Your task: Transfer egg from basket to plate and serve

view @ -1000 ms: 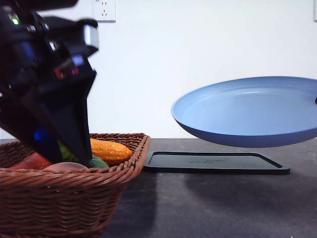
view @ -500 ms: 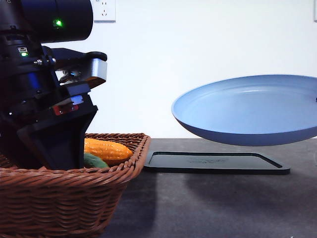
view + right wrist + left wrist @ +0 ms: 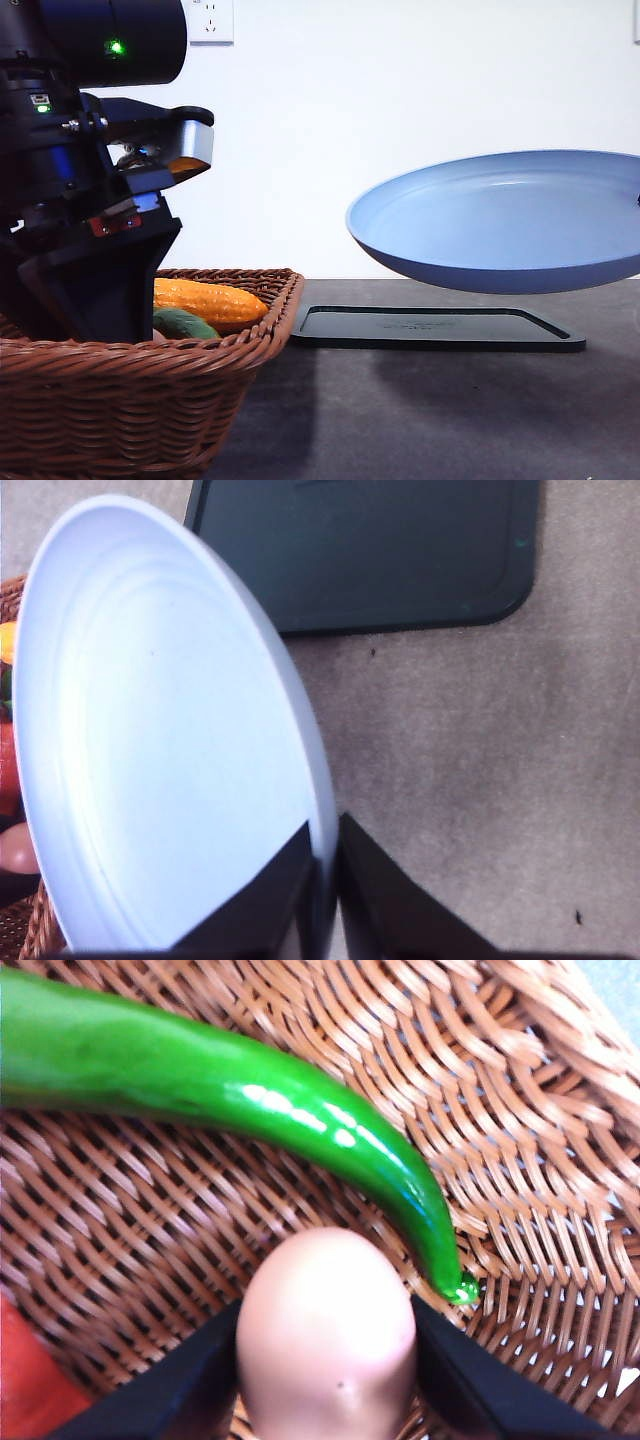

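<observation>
Smooth oval egg (image 3: 326, 1345), woven basket (image 3: 520, 1160)

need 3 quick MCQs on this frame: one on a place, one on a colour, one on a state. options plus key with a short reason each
1. Where does the flat black rectangular tray lie?
A. Inside the basket
B. On the table, below the held plate
C. On top of the plate

2. What colour is the long pepper beside the small pinkish-brown egg?
A. Green
B. Yellow
C. Purple

3. What is the left hand doing?
A. Hanging open over the tray
B. Shut on the egg
C. Gripping the plate rim

Key: 1 B, the front view shows the tray on the table under the round light-blue plate. 2 A, the left wrist view shows it glossy green. 3 B, dark fingers press both egg sides over the brown woven wicker basket.
</observation>
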